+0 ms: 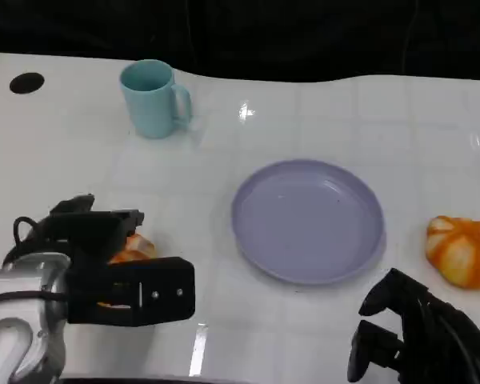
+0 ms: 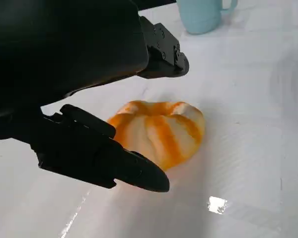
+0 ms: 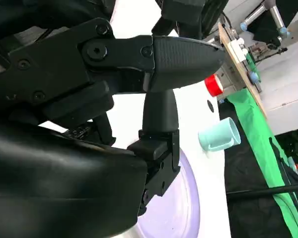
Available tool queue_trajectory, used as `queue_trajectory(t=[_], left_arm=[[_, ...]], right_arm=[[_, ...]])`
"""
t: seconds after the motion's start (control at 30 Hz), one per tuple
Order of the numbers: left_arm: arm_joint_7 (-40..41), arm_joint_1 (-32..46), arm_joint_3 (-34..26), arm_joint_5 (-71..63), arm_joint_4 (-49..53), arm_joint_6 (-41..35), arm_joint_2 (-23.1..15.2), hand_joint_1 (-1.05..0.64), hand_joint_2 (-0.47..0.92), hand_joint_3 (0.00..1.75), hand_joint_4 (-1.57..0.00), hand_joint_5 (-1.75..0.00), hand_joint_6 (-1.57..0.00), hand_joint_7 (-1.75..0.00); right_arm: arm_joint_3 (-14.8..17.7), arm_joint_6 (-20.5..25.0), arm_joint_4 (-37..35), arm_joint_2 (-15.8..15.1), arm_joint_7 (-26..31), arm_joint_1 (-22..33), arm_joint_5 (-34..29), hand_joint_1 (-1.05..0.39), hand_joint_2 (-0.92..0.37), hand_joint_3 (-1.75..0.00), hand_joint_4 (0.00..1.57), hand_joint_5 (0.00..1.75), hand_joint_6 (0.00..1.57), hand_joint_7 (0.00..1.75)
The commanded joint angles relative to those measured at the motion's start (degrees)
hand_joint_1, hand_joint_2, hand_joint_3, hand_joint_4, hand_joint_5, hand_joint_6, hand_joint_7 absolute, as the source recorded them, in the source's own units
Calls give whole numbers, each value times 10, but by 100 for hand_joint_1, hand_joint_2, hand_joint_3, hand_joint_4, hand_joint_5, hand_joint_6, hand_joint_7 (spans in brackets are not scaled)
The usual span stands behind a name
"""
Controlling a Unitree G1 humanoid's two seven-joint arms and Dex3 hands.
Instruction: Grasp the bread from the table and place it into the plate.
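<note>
One orange-and-white striped bread lies on the white table at the left, half hidden under my left hand. In the left wrist view this bread sits on the table between the hand's spread fingers, one on each side, and neither visibly squeezes it. The lilac plate stands bare in the middle. My right hand hovers low at the front right, near the plate's front edge, holding nothing. In its wrist view the right hand's fingers reach out beside the plate.
A second striped bread lies at the right edge, to the right of the plate. A light blue mug stands at the back left, also visible as the mug and the mug. The table's far edge meets a dark background.
</note>
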State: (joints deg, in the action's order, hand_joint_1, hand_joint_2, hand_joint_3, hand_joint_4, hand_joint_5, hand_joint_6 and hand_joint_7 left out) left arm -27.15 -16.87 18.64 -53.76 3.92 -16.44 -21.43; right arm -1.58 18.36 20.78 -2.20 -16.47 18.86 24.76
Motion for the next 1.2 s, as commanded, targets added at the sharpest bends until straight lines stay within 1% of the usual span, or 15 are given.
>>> queue_trajectory(t=[0.03,0.2,0.4,0.6,0.77,0.9,1.07,1.2], left_arm=[[41,-21,16,10,53,17,-2,-50,80,0,-14,-7,-22,-1],[75,-40,31,22,105,37,-1,-49,80,0,-14,-7,-24,-1],[81,-68,45,36,151,37,3,-50,81,0,-13,-6,-24,-1],[105,-90,55,49,203,51,9,-50,81,0,-15,-6,-26,-1],[116,-99,55,74,234,62,11,-45,83,1,-15,-6,-25,0],[127,-95,42,111,244,78,13,-34,83,0,-21,-7,-29,-2],[138,-97,37,141,262,92,13,-28,85,1,-31,-11,-37,-4],[166,-95,26,171,290,123,15,-23,87,1,-54,-23,-47,-7]], right_arm=[[4,-8,0,-1,1,2,1,-51,-92,-53,74,175,45,175],[5,-4,2,-2,0,3,4,-50,-92,-54,73,175,44,175],[4,3,9,-3,5,5,4,-50,-92,-54,73,175,44,175],[4,-7,2,-1,-1,5,4,-51,-92,-53,74,175,44,175],[4,-4,7,-2,0,7,5,-51,-92,-52,74,175,44,175],[5,-4,5,-1,-1,7,7,-51,-92,-52,74,175,45,175],[6,2,8,-3,1,7,9,-51,-92,-53,73,175,44,175],[4,-5,7,-2,2,8,4,-51,-92,-53,74,175,45,175]])
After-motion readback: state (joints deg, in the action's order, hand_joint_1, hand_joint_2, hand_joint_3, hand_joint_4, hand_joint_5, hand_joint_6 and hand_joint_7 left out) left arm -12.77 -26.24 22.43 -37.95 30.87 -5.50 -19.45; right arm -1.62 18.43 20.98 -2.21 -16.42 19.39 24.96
